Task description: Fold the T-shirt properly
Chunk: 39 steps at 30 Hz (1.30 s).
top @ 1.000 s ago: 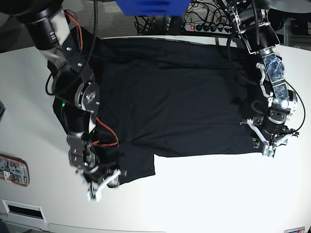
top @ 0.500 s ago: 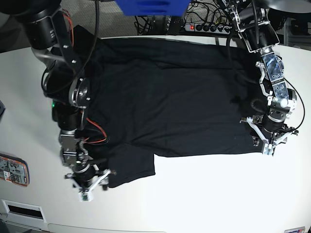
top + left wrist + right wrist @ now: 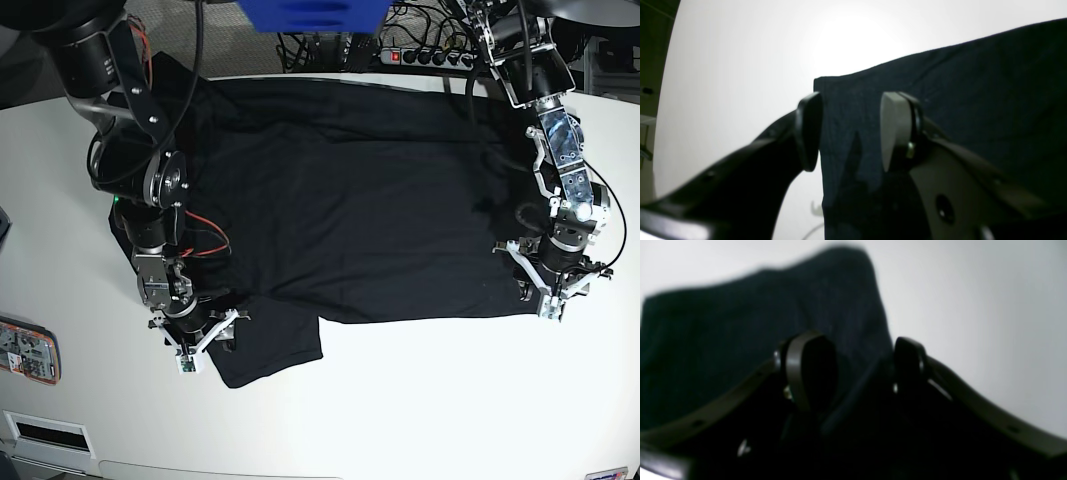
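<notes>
White table [image 3: 420, 400] carrying a black T-shirt [image 3: 350, 200] spread flat, its long axis running left to right across the upper half of the base view.

One sleeve [image 3: 270, 350] juts toward the lower left of that frame, while the shirt's straight right edge lies at the far right, under the left gripper [image 3: 548, 290]. In the left wrist view that gripper's fingers [image 3: 893, 130] stand apart, straddling a corner of the cloth without pinching it. At the lower left of the base view, the right gripper [image 3: 200, 345] sits at the sleeve's edge; its wrist view is blurred, yet its fingers [image 3: 800, 370] show a clear gap with dark fabric between and below them, nothing clamped. A power strip [image 3: 425, 56] lies past the table's top edge.
</notes>
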Each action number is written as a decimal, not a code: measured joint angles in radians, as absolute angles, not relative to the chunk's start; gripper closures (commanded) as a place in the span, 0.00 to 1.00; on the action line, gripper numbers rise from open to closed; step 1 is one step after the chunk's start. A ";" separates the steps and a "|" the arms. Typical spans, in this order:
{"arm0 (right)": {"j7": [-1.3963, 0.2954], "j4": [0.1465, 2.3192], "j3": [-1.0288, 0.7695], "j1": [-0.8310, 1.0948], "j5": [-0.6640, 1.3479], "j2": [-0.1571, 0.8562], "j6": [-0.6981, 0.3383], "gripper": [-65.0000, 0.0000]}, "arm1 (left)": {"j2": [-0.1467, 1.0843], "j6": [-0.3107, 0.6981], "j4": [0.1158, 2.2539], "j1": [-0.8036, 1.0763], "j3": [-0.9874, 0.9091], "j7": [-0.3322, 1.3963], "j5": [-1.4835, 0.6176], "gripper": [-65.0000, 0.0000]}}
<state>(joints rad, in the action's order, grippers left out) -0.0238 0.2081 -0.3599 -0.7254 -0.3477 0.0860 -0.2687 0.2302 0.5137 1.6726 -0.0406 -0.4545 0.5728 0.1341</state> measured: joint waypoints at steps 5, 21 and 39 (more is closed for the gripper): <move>-0.064 0.208 -0.360 -0.736 -0.348 0.085 -0.268 0.50 | 0.230 0.514 1.673 -0.041 -0.455 0.573 0.134 0.57; -0.070 0.213 -0.360 -0.733 -0.348 0.084 -0.270 1.00 | 0.286 0.516 1.618 -0.016 -0.451 0.561 0.138 0.58; -0.068 0.216 -0.358 -0.731 -0.347 0.080 -0.273 1.00 | 0.384 0.514 0.936 -0.466 -0.455 0.403 0.136 0.57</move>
